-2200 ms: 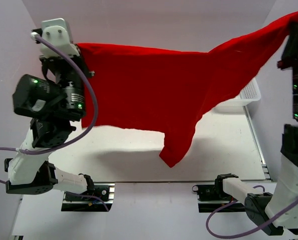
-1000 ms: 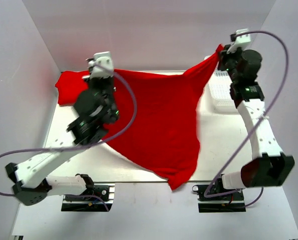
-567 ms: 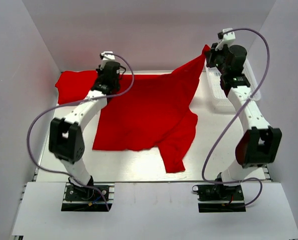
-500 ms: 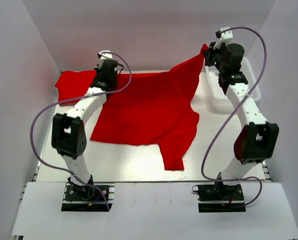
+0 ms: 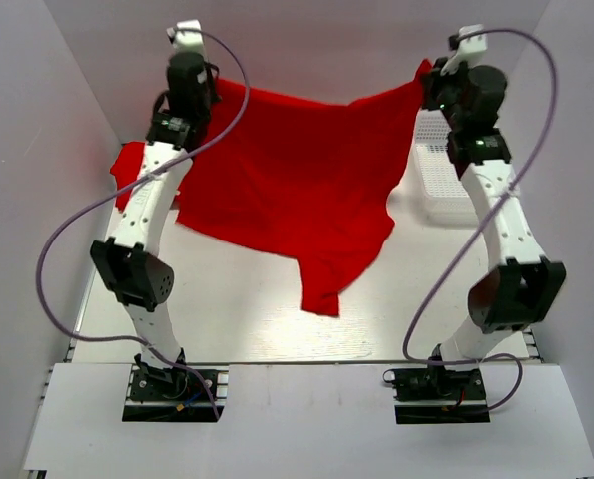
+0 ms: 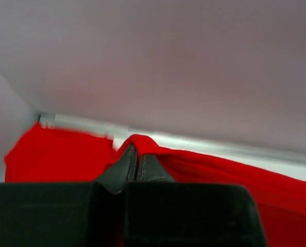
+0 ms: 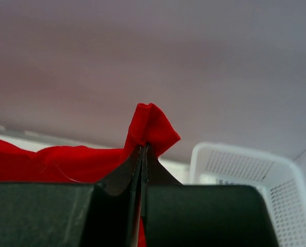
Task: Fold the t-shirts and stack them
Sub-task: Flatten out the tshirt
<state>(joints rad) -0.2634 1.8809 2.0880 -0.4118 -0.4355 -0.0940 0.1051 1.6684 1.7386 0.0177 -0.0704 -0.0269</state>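
A bright red t-shirt [image 5: 297, 170] hangs spread in the air between my two raised arms, one sleeve dangling low toward the table [image 5: 321, 294]. My left gripper [image 5: 215, 88] is shut on its upper left corner [image 6: 138, 140]. My right gripper [image 5: 423, 80] is shut on its upper right corner, the cloth bunched above the fingertips [image 7: 150, 126]. A second red t-shirt [image 5: 129, 170] lies on the table at the far left, partly hidden behind the left arm; it also shows in the left wrist view [image 6: 55, 154].
A white plastic mesh basket [image 5: 446, 185] stands at the far right of the table, behind the right arm, also seen in the right wrist view [image 7: 255, 170]. Grey walls close in the back and both sides.
Both grippers have come down and moved toward the back wall with the shirt. The cloth now hangs narrower, its lower sleeve swung left.
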